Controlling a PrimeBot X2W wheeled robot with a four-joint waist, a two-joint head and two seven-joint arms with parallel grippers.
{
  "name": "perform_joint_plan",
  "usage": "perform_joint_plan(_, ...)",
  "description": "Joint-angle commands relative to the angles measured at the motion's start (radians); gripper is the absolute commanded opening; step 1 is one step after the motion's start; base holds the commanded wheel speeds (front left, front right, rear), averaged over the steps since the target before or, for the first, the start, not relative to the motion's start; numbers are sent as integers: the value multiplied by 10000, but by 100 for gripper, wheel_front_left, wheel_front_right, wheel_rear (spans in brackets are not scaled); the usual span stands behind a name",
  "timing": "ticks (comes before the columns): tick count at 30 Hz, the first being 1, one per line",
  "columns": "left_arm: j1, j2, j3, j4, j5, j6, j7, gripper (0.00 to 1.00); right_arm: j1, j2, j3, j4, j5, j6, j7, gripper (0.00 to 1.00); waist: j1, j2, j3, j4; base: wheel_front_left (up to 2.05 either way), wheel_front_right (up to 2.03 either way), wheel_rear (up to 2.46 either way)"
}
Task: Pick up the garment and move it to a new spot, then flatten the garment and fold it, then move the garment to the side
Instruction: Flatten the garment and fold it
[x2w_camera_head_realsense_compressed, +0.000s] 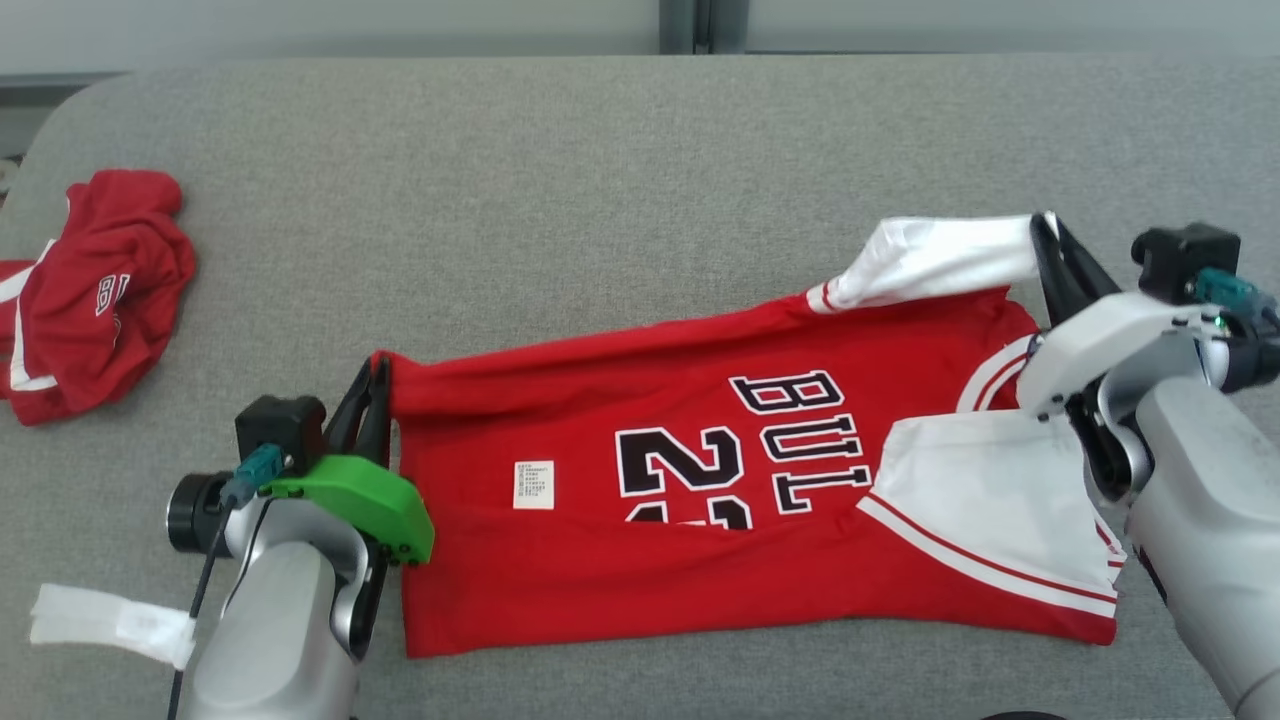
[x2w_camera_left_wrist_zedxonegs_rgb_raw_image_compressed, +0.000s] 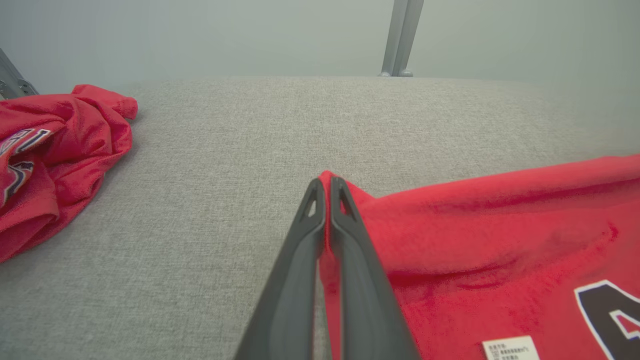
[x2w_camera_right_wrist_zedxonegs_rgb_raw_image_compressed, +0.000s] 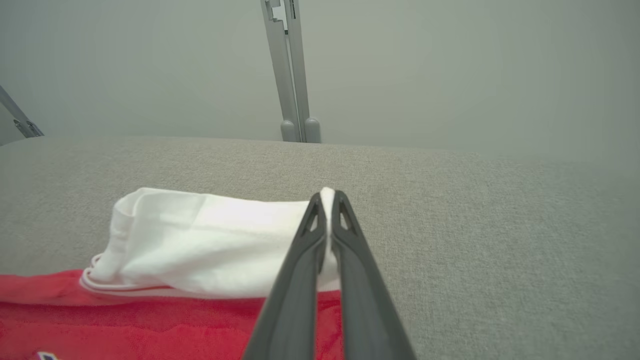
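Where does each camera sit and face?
Head view: from the head, down onto the jersey on the grey surface; left end effector and right end effector show.
Left wrist view: along its end effector, shut on the jersey's corner.
Right wrist view: along its end effector, shut on the white sleeve.
All three share the jersey.

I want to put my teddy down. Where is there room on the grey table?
Free: the strip behind the jersey, up to the table's far edge, and the gap between the jersey and the crumpled shirt at the left. Crowded: the front, where the jersey lies with both jaws shut on its edges, and the front left, with a white strip.
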Motion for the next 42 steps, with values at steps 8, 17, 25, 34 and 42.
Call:
perform_joint_plan(8,1456,-62,429,-89,40,-84,7,0,2147,-9,-125,-984,568,-19,-67,0,0,-1,-853,-593,0,0,0)
perform_joint_plan(17,2366,-247,728,326,132,-43,6,0,3450,476,-515,-1267,673,-19,-67,0,0,-1,-1009,-857,0,0,0)
perform_joint_plan(25,2634,-385,895,486,324,-36,7,66,3889,788,-633,-970,410,-19,-67,42,0,-1,-1027,-921,0,0,0)
perform_joint_plan(34,3654,-428,1658,-119,574,661,7,100,4335,689,-1907,-1190,-237,-18,-68,100,0,-1,-1278,-916,0,0,0)
perform_joint_plan(42,4032,-540,1902,-1173,1016,667,6,100,4340,998,-2370,-1350,-784,-18,-68,100,0,-1,-1269,-708,0,0,0)
